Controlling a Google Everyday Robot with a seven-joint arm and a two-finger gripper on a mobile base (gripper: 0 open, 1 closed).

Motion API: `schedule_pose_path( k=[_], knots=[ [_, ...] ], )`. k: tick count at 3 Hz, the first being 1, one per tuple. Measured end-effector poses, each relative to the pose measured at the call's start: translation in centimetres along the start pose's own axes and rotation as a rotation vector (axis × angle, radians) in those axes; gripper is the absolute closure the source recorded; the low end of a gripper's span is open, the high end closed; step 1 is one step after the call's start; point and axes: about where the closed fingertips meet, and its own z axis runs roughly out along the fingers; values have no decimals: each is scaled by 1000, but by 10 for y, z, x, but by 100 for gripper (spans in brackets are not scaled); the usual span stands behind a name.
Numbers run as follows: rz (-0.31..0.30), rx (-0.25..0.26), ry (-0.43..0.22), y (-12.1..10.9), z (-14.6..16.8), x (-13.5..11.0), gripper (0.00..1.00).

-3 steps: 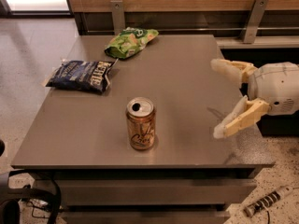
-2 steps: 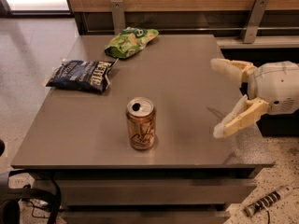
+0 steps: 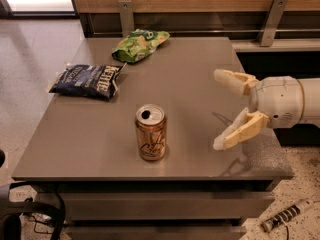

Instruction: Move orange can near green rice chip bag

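Orange can, its dark cursive script unreadable, stands upright at lower centre of the grey table, well apart from the green rice chip bag at the top edge. A dark blue bag lettered "KETTLE" lies at left. The gripper hovers at right, fingers spread wide, holding nothing.

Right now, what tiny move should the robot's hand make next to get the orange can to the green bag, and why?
Probably reach the white two-finger gripper across toward the small orange-tan aluminium can. The gripper hangs open and empty off to one side of the can, not touching it. The can stands upright on the grey table, far from the light green snack bag.
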Motion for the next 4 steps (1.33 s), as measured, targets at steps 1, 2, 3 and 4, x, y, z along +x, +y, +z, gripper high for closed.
schedule_pose_path(
  k=[1, 2, 3, 4],
  knots=[
    [-9, -10, -28, -3, 13, 7, 0],
    [-25, -29, -39, -5, 30, 12, 0],
    [-39, -47, -47, -2, 42, 17, 0],
    [-55, -68, -56, 9, 54, 22, 0]
  ],
)
